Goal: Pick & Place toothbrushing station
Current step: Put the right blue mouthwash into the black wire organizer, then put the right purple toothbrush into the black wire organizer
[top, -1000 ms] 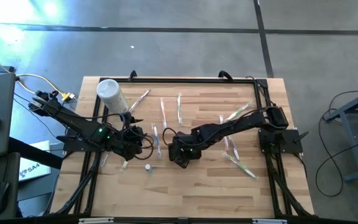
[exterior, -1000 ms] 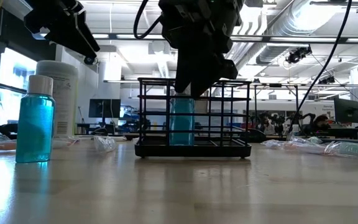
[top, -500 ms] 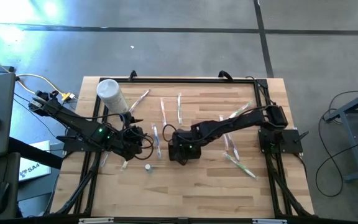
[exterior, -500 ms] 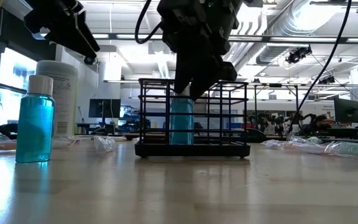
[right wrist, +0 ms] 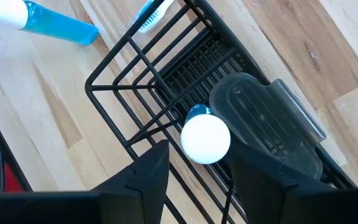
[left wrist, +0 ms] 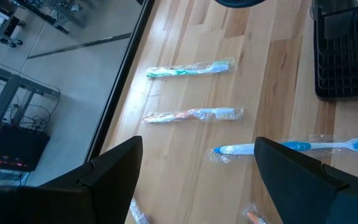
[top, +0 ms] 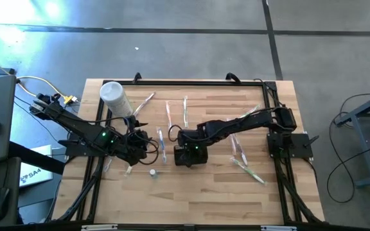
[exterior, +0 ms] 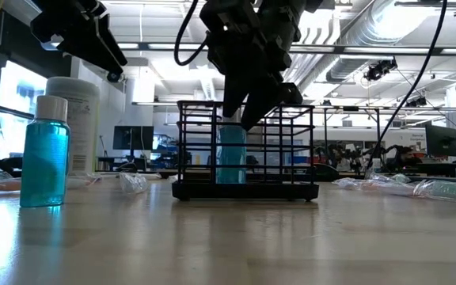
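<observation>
The toothbrushing station (exterior: 291,158) is a black wire rack standing on the table's middle, also seen in the right wrist view (right wrist: 142,68). A blue bottle (exterior: 230,154) with a white cap (right wrist: 205,138) stands upright in one compartment. My right gripper (right wrist: 199,163) points steeply down over it, open, one finger on each side of the cap. My left gripper (left wrist: 197,168) hangs open to the left of the station (top: 140,142), above wrapped toothbrushes (left wrist: 194,115), with nothing between its fingers. My right gripper comes from above with a finger (right wrist: 151,171) on each side of the bottle's white cap (right wrist: 194,134). A strip of rack shows between one finger and the cap. Whether the other finger touches the cap I cannot tell. The bottle stands upright in the rack.
A second blue bottle (exterior: 44,158) stands to the left of the rack, near the table's front. A tall white canister (top: 114,96) stands at the far left. Several wrapped toothbrushes (top: 185,112) lie scattered over the far half and the right side (top: 248,168).
My right gripper has rolled a little about its own pointing line while staying over the rack. The bottle and the rack stand where they were.
</observation>
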### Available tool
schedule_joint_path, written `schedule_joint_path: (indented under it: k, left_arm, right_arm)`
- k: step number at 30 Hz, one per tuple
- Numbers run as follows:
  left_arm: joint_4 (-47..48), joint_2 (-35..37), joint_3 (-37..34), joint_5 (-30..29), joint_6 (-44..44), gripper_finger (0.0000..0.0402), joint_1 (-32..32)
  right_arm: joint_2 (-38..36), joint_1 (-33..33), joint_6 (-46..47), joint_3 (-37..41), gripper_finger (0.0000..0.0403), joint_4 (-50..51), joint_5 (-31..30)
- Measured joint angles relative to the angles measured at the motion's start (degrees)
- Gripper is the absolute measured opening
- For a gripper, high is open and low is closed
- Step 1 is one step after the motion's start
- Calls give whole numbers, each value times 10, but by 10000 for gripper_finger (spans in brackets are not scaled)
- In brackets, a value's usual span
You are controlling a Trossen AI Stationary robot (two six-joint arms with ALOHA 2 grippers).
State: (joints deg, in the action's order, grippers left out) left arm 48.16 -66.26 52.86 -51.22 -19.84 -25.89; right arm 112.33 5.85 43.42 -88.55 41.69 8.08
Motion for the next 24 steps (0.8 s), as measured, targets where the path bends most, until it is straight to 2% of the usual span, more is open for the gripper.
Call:
schedule_joint_path:
  k: [12, 24]
  left_arm:
    - [0, 0, 0, 0, 0, 303, 0]
    - [4, 0, -1, 4, 0, 303, 0]
  right_arm:
    - [-17, 0, -1, 0, 160, 13, -3]
    - [-87, 1, 4, 0, 160, 50, -61]
